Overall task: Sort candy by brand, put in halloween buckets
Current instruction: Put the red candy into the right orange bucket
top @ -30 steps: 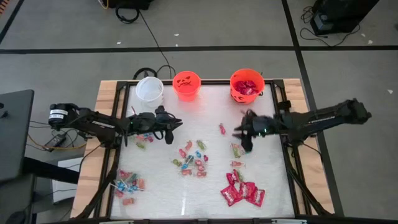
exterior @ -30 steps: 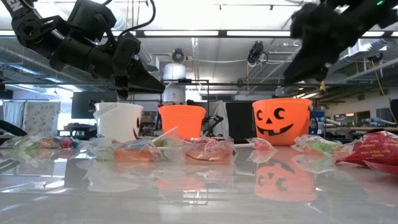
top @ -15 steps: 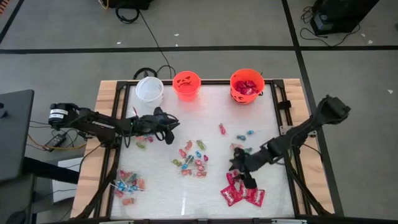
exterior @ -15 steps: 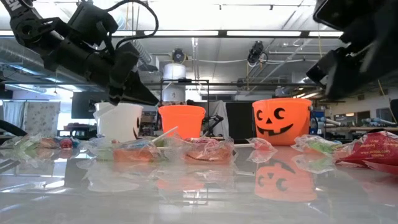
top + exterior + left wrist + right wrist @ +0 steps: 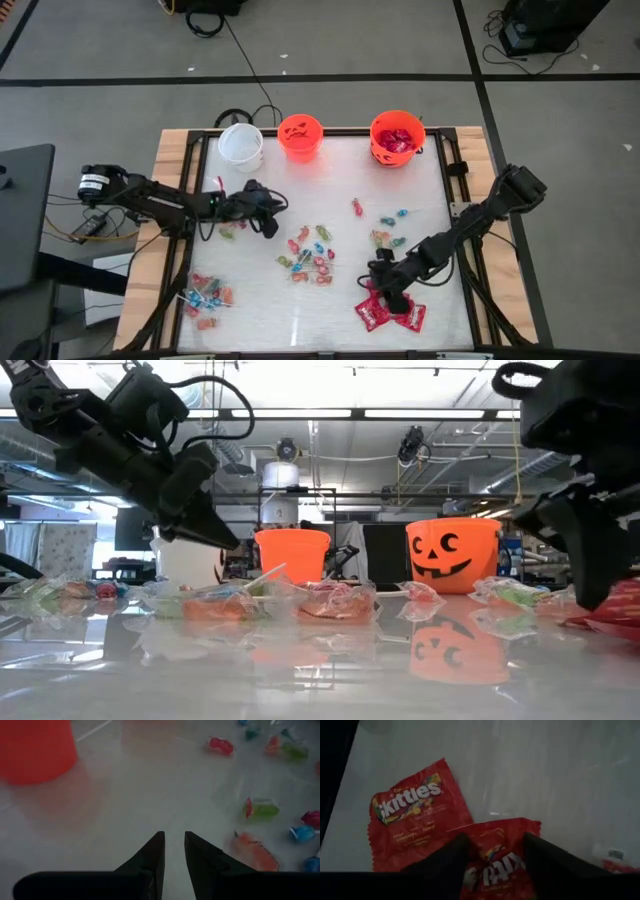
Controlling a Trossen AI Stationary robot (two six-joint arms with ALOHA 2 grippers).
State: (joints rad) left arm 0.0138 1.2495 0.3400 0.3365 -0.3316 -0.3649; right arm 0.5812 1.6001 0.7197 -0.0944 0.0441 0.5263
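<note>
Hovering over the heap of red packets (image 5: pixel 392 308) at the table's near right, with the right gripper (image 5: pixel 383 283) spread apart and straddling one red packet (image 5: pixel 495 855) directly beneath, its long axis running across the gap. Sitting far closer than the left gripper (image 5: pixel 266 205), nearly together and empty near the white bucket (image 5: pixel 240 143). Waiting well behind: the larger orange bucket (image 5: pixel 397 136), already holding red packets.

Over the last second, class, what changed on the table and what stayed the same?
The right gripper swung from beside the larger orange bucket down to the red packets, jaws open around one. The left gripper drifted slightly, nothing between its fingers. Buckets and loose sweets stayed put.
</note>
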